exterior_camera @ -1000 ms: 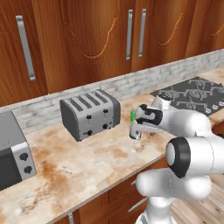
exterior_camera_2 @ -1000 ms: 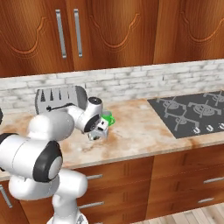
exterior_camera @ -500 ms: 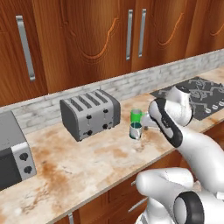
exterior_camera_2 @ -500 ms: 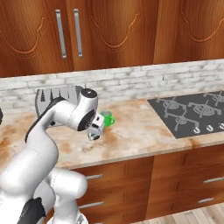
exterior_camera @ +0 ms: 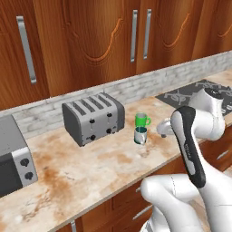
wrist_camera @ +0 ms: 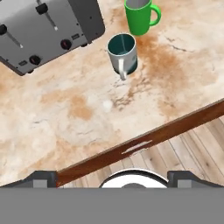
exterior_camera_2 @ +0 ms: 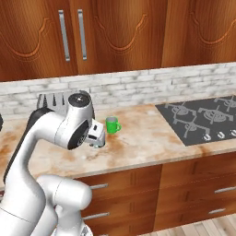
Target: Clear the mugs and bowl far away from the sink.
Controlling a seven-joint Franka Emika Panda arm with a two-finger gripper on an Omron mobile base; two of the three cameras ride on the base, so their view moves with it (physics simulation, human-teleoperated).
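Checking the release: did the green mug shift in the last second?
No. The green mug stands right of the toaster, as before, beside the grey mug.

In front of me a marbled beige and rust counter (exterior_camera: 90, 167) runs under a row of dark wood wall cabinets (exterior_camera: 90, 41) with long silver handles (exterior_camera: 134, 35). A grey four-slot toaster (exterior_camera: 93, 117) stands on it near the pale brick backsplash (exterior_camera_2: 152, 83), its knobs and levers facing outward. To my far left sits a silver toaster oven (exterior_camera: 13, 161) with two dark dials. To my right a black cooktop (exterior_camera_2: 203, 119) with grey grates is set into the counter. Below the counter edge are wood drawers (exterior_camera_2: 184, 184), and a plank floor (wrist_camera: 183, 153) shows beneath.
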